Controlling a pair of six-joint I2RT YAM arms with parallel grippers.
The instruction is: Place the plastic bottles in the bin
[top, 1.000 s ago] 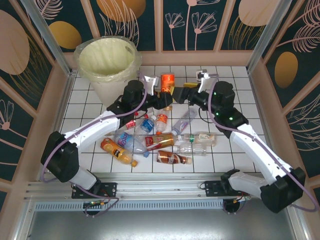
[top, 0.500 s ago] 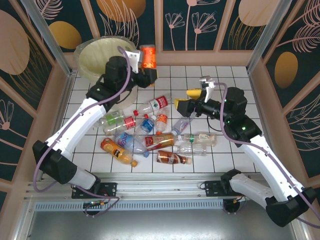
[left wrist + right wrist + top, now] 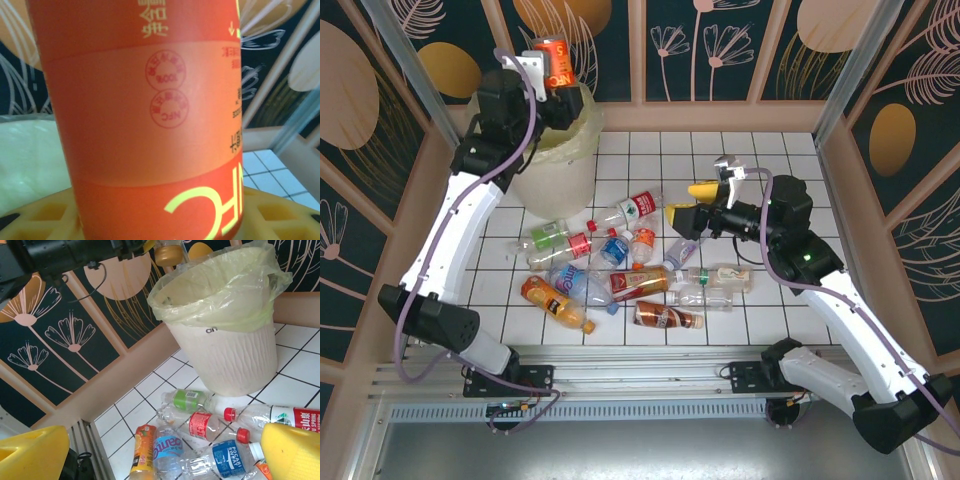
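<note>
Lettering on orange bottle (image 3: 150, 125) shows at wrist; overhead, left claw (image 3: 556, 72) clamps it over bin (image 3: 545, 175), right claw (image 3: 692, 203) apart

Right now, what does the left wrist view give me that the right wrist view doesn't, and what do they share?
Left wrist: the orange plastic bottle close up, print visible, clamped between the left gripper's yellow fingers. Right wrist: the round cream-white bin, clear bottles lying on the white tiles, and the right gripper's open yellow fingers. Both: the bin's pale yellow bag liner and the dark floral wall.
</note>
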